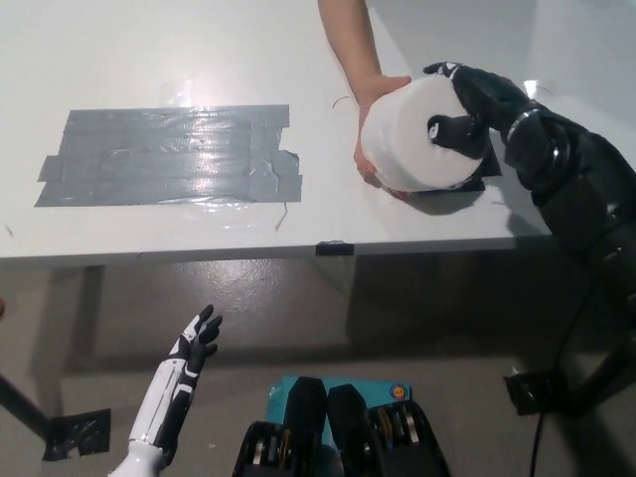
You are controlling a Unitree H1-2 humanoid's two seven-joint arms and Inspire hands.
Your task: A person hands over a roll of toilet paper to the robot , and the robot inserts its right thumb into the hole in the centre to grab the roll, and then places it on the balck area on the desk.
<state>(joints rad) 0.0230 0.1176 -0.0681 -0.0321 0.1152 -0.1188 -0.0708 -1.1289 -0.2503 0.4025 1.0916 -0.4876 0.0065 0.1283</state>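
- Holding the toilet paper roll with my black right hand, thumb poked into the hole in its middle, other fingers curled over the top.
- A person's hand holds the roll too, from its far side.
- The roll is over the right part of the white desk, near the front edge.
- A patch of grey tape lies on the desk, well apart from the roll, to the left.
- My white left hand rests low, below the desk edge, holding nothing, fingers spread apart.
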